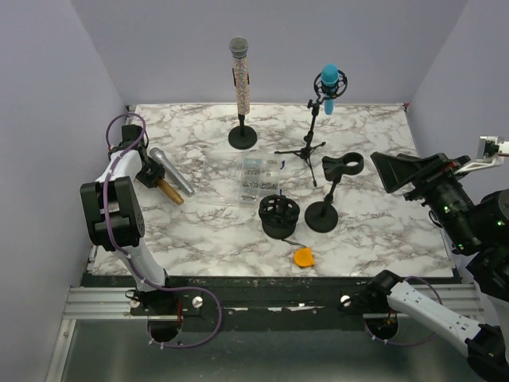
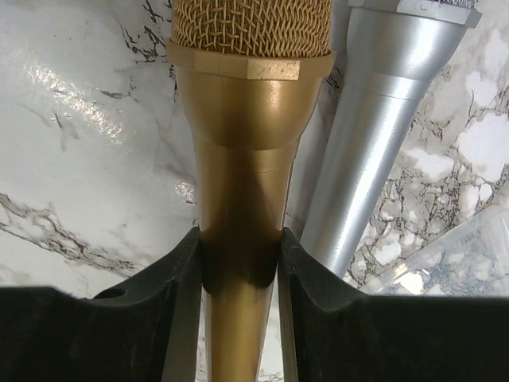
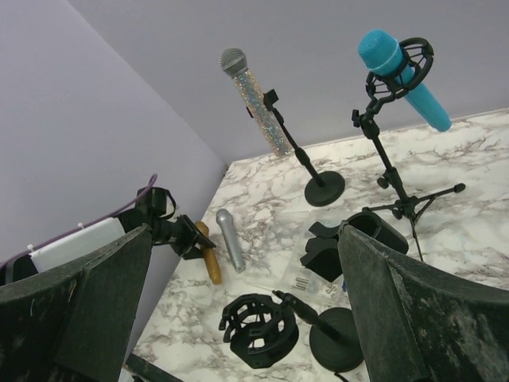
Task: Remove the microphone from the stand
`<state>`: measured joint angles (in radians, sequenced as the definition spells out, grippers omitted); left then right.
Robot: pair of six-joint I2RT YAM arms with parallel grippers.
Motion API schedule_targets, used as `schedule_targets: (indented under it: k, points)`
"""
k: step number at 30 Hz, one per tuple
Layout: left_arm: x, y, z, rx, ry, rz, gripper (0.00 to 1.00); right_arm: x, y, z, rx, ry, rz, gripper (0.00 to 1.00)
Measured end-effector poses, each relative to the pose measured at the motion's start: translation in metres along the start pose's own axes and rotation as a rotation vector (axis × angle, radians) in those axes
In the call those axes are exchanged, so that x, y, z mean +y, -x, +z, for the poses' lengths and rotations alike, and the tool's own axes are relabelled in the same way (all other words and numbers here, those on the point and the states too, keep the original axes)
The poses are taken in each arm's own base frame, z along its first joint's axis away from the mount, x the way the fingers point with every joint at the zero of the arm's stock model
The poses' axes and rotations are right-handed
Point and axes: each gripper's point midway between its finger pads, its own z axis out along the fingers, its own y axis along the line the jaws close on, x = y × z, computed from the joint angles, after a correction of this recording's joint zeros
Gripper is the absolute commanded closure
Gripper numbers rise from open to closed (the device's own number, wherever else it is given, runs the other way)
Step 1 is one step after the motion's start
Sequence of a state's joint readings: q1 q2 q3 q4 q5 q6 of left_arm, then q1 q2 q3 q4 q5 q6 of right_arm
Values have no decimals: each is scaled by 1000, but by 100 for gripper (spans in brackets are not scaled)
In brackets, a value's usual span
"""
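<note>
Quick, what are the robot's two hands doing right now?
Left gripper: fingers shut on the shiny gold microphone.
Right gripper: fingers open, holding nothing.

near microphone (image 1: 171,193) beside far microphone (image 1: 171,171) at table (image 1: 382,239) left, clip stand (image 1: 322,216) centre-right

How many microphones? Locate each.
4: glittery silver microphone on round-base stand; blue microphone on tripod stand; gold metal microphone in left gripper; plain silver microphone beside it.
</note>
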<state>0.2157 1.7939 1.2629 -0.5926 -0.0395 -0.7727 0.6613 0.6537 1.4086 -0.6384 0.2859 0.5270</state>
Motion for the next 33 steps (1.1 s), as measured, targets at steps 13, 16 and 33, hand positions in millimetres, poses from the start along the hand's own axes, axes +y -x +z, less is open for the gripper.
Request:
schedule_targets:
  k: [13, 16, 33]
  points:
    - [0, -1, 2, 3, 4, -13, 43, -1, -3, 3, 9, -5, 0, 0]
    - [0, -1, 2, 3, 4, -14, 42, -1, -4, 5, 15, -9, -10, 0]
    - [-18, 3, -42, -31, -122, -21, 31, -27, -72, 41, 319, -114, -248, 9]
